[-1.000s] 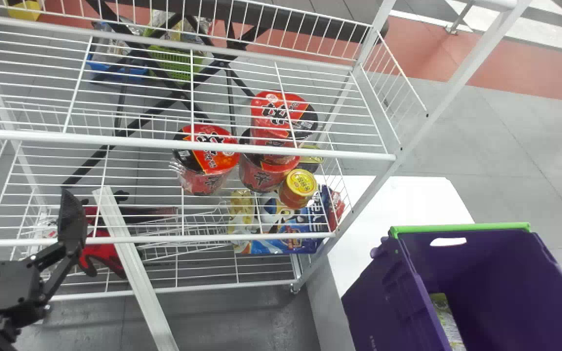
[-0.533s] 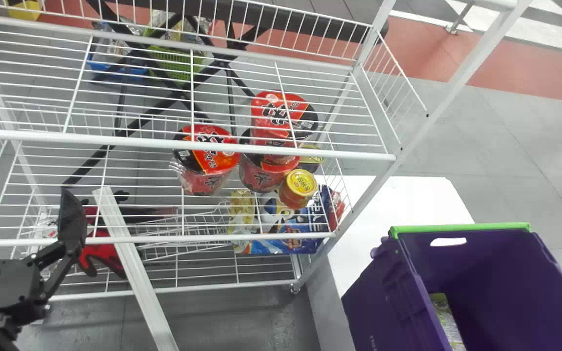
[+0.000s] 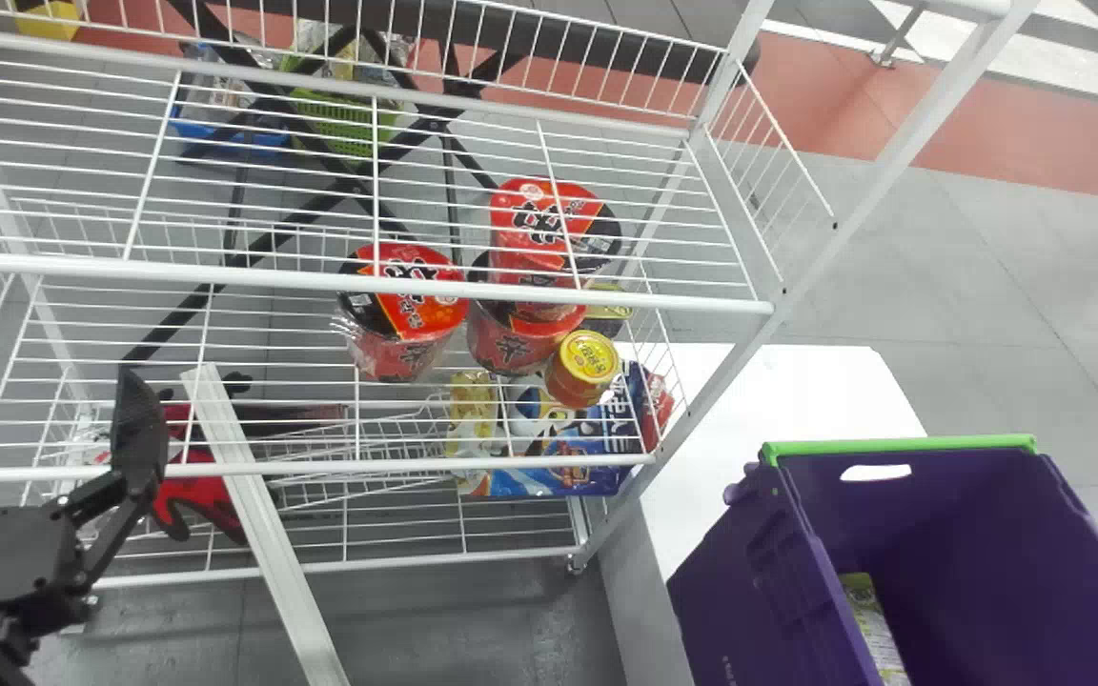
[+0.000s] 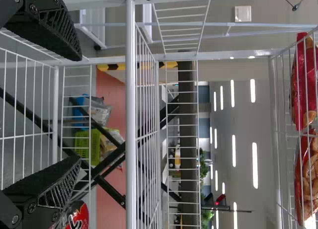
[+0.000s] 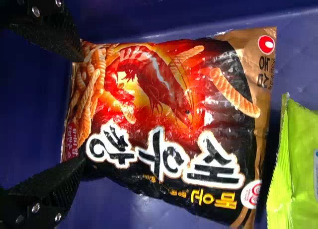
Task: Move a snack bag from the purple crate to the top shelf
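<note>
R end effector (image 5: 82, 110): released, fingers spread, one each side of the near end of snack bag (image 5: 164, 114). Snack bag: in purple crate (image 3: 725, 591), printed face visible, adj. to green pkt (image 5: 298, 164). L end effector (image 3: 34, 373): released, fingers apart, at L part of wire rack (image 3: 358, 284). Red noodle cups (image 3: 401, 324): on rack, next to yellow-lidded jar (image 3: 585, 367).

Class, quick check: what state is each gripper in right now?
Left gripper: open, nothing between its fingers.
Right gripper: open, one end of the snack bag at its fingertips; whether they touch it cannot be told.
</note>
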`<action>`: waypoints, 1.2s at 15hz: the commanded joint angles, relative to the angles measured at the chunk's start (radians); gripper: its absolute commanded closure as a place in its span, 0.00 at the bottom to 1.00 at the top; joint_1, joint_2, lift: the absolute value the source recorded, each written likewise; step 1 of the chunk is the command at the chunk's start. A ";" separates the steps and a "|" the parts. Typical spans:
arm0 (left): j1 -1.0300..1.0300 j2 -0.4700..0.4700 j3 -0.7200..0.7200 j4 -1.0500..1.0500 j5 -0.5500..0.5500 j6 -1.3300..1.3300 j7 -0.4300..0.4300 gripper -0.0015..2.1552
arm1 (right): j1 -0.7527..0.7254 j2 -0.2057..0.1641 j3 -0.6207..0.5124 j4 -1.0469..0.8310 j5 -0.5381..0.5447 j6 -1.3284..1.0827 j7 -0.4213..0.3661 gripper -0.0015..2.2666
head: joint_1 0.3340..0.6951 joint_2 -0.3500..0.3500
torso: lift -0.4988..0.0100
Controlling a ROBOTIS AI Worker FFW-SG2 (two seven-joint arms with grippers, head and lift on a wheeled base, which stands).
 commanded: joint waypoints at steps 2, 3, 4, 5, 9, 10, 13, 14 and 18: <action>0.000 0.001 0.000 0.001 0.000 0.000 0.000 0.05 | 0.005 0.002 -0.012 -0.016 0.000 0.007 0.005 0.07 | 1.00 0.00 | 0.09; -0.002 0.001 0.002 0.003 0.000 0.000 0.000 0.05 | 0.006 0.005 -0.018 -0.020 -0.002 0.001 0.005 0.08 | 1.00 0.00 | 0.09; -0.002 0.001 0.002 0.003 0.002 0.000 -0.002 0.05 | 0.009 0.010 -0.031 -0.021 -0.011 -0.009 0.005 0.08 | 1.00 0.00 | 0.09; -0.002 0.001 0.005 0.003 0.002 -0.003 -0.002 0.05 | 0.014 0.014 -0.041 -0.021 -0.018 -0.033 0.003 0.08 | 1.00 0.00 | 0.09; -0.002 -0.001 0.011 0.003 0.011 -0.003 -0.011 0.05 | 0.048 0.030 -0.121 -0.016 -0.103 -0.223 0.006 0.08 | 1.00 0.00 | 0.09; -0.002 0.001 0.012 0.003 0.011 -0.003 -0.011 0.05 | 0.054 0.030 -0.135 -0.010 -0.112 -0.245 0.006 0.08 | 1.00 0.00 | 0.09; -0.003 -0.001 0.009 0.001 0.013 -0.003 -0.012 0.05 | 0.055 0.039 -0.138 -0.020 -0.114 -0.236 0.006 0.08 | 1.00 0.00 | 0.09; -0.003 -0.001 0.008 0.001 0.013 -0.003 -0.012 0.05 | 0.055 0.042 -0.138 -0.020 -0.114 -0.239 0.006 0.08 | 1.00 0.00 | 0.09; 0.000 0.002 0.015 0.003 0.013 -0.006 -0.009 0.05 | 0.052 0.060 -0.133 -0.036 -0.114 -0.223 -0.006 0.08 | 1.00 0.00 | 0.09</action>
